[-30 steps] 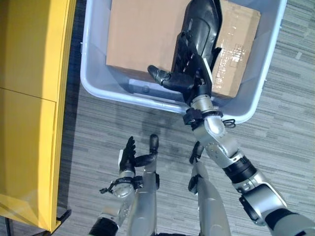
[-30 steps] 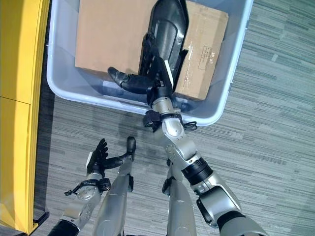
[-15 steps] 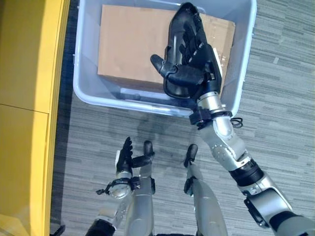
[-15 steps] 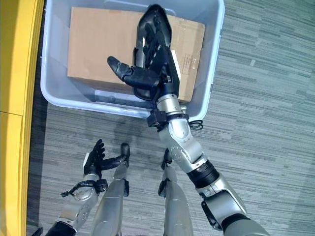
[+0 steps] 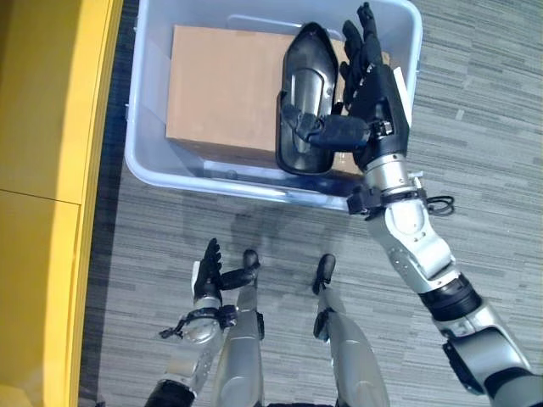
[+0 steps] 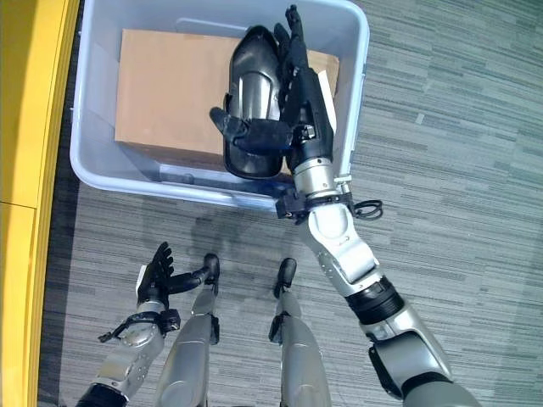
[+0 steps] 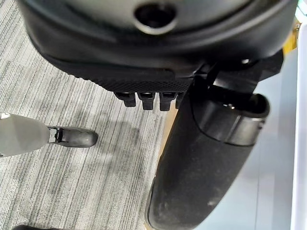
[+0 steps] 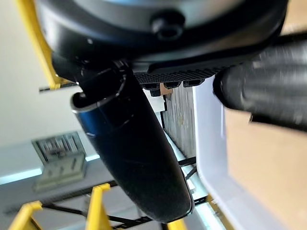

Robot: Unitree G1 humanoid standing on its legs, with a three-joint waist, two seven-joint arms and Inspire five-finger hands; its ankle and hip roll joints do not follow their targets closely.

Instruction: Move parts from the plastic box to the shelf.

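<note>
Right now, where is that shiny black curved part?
In the eye views the black part is under the robot's open right hand, its thumb reaching over it, on the cardboard box in the plastic box.

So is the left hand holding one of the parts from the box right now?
No. The left hand hangs low over the carpet with straight fingers and nothing in it, while the right hand is open and empty beside the black part.

cardboard box (image 5: 225,93) partly hidden behind black part (image 5: 304,102), yellow shelf (image 5: 42,170) cut off at picture's edge
</note>
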